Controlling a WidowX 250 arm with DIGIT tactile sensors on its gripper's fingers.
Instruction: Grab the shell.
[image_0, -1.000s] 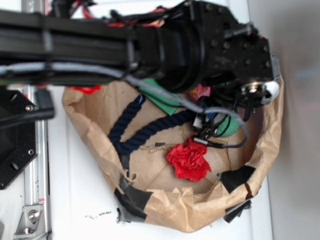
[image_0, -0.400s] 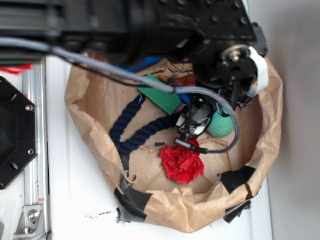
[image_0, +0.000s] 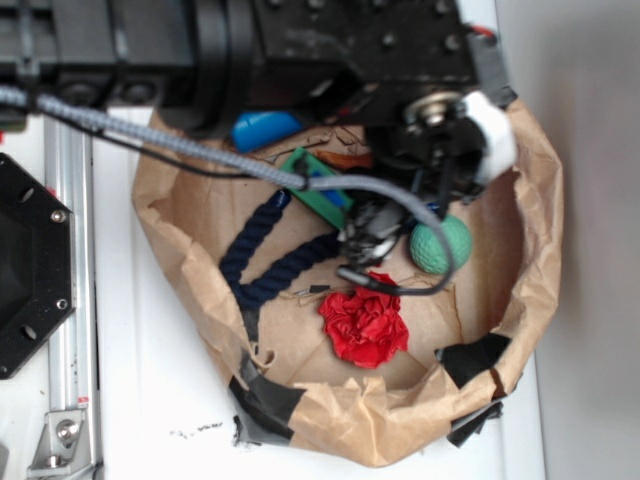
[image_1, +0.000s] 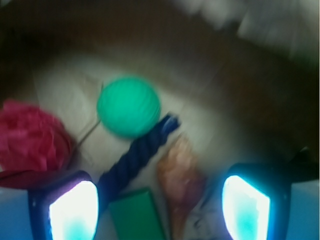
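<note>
Wrist view: inside the brown paper bag (image_0: 540, 250), the wide-open gripper (image_1: 160, 202) hangs above the shell (image_1: 180, 180), which lies between green block (image_1: 137, 215) and right finger, beside the blue rope (image_1: 135, 155). A clean grab likely needs centring rightward, clear of both.

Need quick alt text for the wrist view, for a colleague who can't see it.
Blurred view down between the open pincer fingers: the orange-brown shell lies on brown paper, beside a green block and a dark blue rope. A green ball and red crumpled flower lie beyond.
</note>
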